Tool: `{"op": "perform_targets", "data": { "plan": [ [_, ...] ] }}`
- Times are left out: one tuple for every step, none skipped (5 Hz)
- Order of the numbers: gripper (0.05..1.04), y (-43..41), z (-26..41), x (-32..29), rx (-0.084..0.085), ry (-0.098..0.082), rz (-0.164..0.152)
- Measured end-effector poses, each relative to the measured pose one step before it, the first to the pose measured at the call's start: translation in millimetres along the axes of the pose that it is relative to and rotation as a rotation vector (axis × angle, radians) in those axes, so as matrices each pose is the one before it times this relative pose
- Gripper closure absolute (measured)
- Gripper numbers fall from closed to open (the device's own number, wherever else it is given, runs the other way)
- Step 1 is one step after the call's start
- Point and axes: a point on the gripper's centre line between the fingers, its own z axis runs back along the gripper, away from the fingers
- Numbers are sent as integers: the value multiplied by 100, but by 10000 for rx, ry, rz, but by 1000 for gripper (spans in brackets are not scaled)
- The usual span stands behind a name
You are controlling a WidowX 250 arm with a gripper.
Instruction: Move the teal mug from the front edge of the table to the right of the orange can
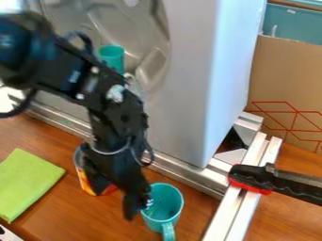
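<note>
Turquoise mug (pixel 168 207) upright on counter (pixel 69 212), beside tool (pixel 132 204); can (pixel 83 178) partly behind it. Cannot tell whether tool is apart or together.

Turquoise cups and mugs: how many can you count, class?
2: a mug beside the end effector, and a cup farther back, partly behind the arm. The arm may hide others.

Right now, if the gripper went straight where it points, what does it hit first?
Probably the mug: the gripper points down at its rim, picture left. Depth is unclear, so it could pass beside it to the table.
</note>
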Motion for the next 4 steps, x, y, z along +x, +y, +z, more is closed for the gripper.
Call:
{"op": "perform_targets", "data": {
  "plan": [
    [83,881,3007,-1470,373,-184,-345],
    [83,1391,663,-1372,-35,702,-567],
    [83,2003,522,-904,-50,268,61],
    [83,899,-364,476,-288,92,42]
  ]
}}
